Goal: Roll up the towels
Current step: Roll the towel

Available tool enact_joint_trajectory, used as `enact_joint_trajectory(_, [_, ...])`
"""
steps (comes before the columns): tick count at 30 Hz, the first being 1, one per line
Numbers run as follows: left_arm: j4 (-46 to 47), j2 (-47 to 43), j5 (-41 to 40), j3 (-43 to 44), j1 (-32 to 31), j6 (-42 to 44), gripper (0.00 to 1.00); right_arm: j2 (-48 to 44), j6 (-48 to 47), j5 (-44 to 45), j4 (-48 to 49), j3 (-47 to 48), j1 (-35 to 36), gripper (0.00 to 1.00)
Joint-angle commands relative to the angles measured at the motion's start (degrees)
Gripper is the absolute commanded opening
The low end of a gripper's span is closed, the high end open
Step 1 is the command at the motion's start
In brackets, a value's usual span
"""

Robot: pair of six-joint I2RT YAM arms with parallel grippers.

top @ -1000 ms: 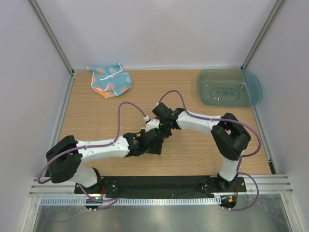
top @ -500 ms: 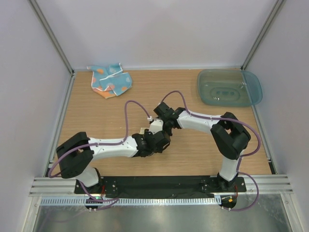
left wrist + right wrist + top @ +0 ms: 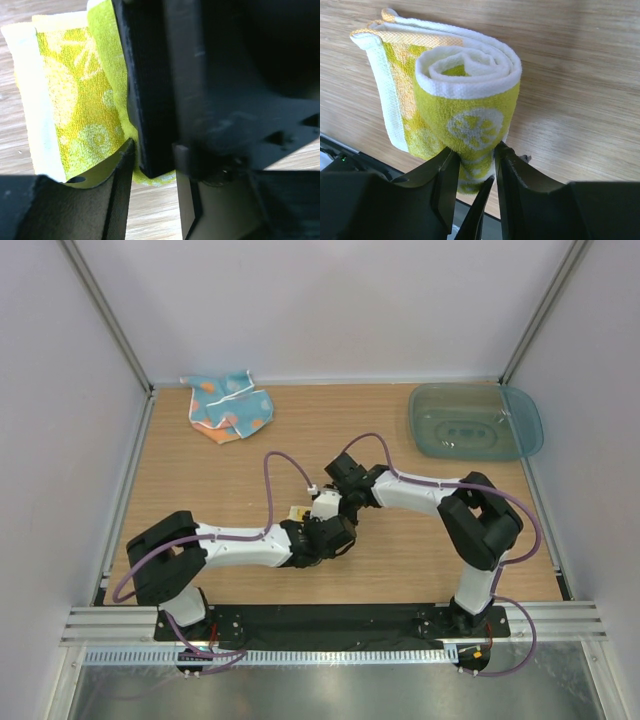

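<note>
Yellow towel [image 3: 465,100], printed with pale citrus slices and edged in white, lies on the wooden table [image 3: 200,500] as a part-made roll with its spiral end showing and a flat stretch still not rolled up. In the top view it is well apart from the teal tray [image 3: 475,425], off toward the left arm's side of the tray and nearer the arm bases than the tray is. Only a small scrap of it shows there, because both wrists crowd over it. The right gripper [image 3: 474,155] has the near end of the roll between its two fingers [image 3: 445,175]. The cloth fills the narrow gap, touches both inner faces and looks pinched narrower there than the rest of the roll, so these jaws are clamped on the yellow towel. The left gripper [image 3: 151,150] comes at the same towel from the other side. Its jaws are parted, with bare wood visible between them, and the towel's lower edge sits just at their tips rather than deep between them. A black part of the right arm stands in that gap and hides much of the cloth from the left wrist view. The blue towel [image 3: 230,406] lies crumpled and unrolled along the same back edge as the tray, far across the table from it, with neither gripper near it.
</note>
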Motion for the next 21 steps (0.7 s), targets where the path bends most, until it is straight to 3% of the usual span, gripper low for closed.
enact_joint_trajectory(1, [-0.7, 0.9, 0.8, -1.3, -0.5, -2.5, 0.38, -3.0, 1.2, -3.2, 1.2, -1.4, -1.3, 0.44])
enact_joint_trajectory(4, [-1.6, 0.9, 1.5, -2.5, -0.5, -4.4, 0.36, -3.3, 1.1, -3.7, 1.0, -1.4, -3.2, 0.54])
enact_joint_trajectory(10, [-1.9, 0.9, 3.5, -3.2, -0.5, -5.3, 0.43, -3.8, -0.7, -4.5, -1.0, 0.8, -8.2, 0.63])
enact_joint_trajectory(18, [-1.3, 2.4, 6.3, -2.8, -0.4, -3.2, 0.44, -4.8, -5.3, -5.9, -3.3, 2.1, -15.0, 0.66])
enact_joint_trajectory(21, [2.2, 1.7, 12.5, -4.0, 0.8, 1.2, 0.45, -5.7, -5.6, -9.7, 1.2, -2.2, -16.3, 0.65])
